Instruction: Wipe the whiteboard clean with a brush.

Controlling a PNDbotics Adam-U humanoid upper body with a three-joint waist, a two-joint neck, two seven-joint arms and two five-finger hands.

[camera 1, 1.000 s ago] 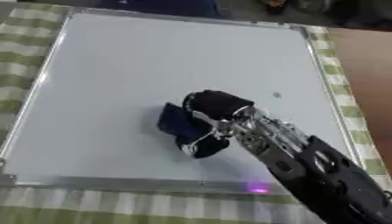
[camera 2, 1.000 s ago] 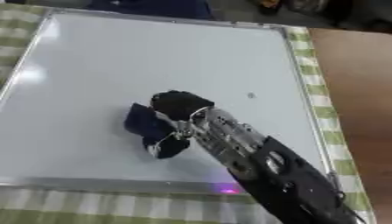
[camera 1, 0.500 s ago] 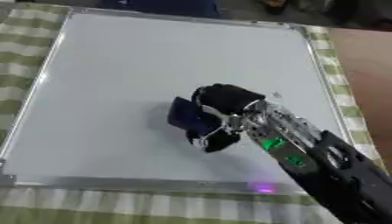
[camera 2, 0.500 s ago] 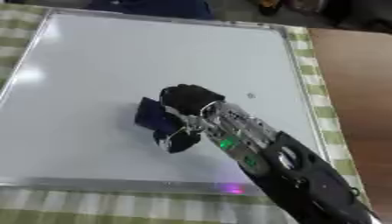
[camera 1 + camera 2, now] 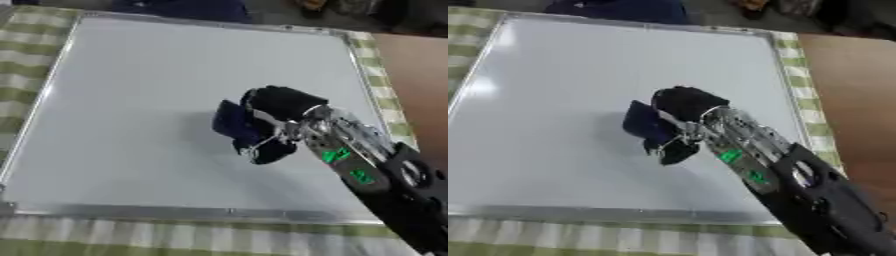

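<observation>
Reaching arm: the robot's right arm (image 5: 385,185) comes in from the 5 o'clock corner, black with silver joints and green lights on the wrist, slanting toward the middle of the board.
Near cloth: a green-and-white checked tablecloth (image 5: 175,240) covers the surface along the 6 o'clock edge, just below the board's frame.
Near frame: the silver rail of the whiteboard (image 5: 131,100) runs across at 6 o'clock; the board lies flat on the cloth, slightly askew.
Right hand: the right hand (image 5: 280,107) sits a little to the 4 o'clock side of the board's centre, its fingers clenched round the brush.
Brush: the dark blue brush (image 5: 234,122) juts from the hand toward 9 o'clock and is held just above the white face of the board, a faint shadow under it.
Board face: it looks white all around the brush; whether any faint marks remain cannot be told.
Side cloth: checked strips show past the frame at 9 o'clock and at 3 o'clock.
Bare surface: brown wooden surface (image 5: 850,90) lies beyond the cloth at 3 o'clock.
Far edge: a dark blue shape (image 5: 184,9) lies just past the board's 12 o'clock rail; what it is cannot be made out.
Left hand: it shows in neither view.
</observation>
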